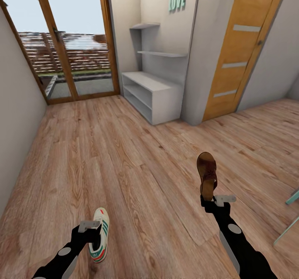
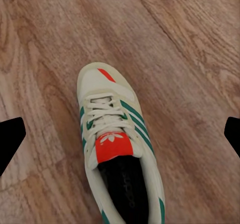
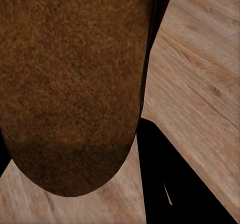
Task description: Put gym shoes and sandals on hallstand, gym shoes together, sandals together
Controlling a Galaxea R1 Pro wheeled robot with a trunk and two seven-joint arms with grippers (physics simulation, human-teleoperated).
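Head view: the left gripper (image 1: 96,233) is open above a gym shoe (image 1: 100,235), the right gripper (image 1: 209,199) holds a sandal (image 1: 207,174); the shoe rack (image 1: 151,94) stands far ahead, nearer the right arm.

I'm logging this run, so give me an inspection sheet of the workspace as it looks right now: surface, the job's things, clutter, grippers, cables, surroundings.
Surface: wood-plank corridor floor, light brown, visible grain.
Job's things: one gym shoe at the left gripper, one sandal held up at the right gripper; hallstand against the far wall, its bench tiers and wall shelves bare.
Clutter: nothing seen on the floor ahead.
Grippers: left gripper at the gym shoe's heel end, open; right gripper shut on the sandal's heel end.
Cables: nothing seen.
Surroundings: glass door far left, wooden door right of the hallstand, LOVE sign above it.
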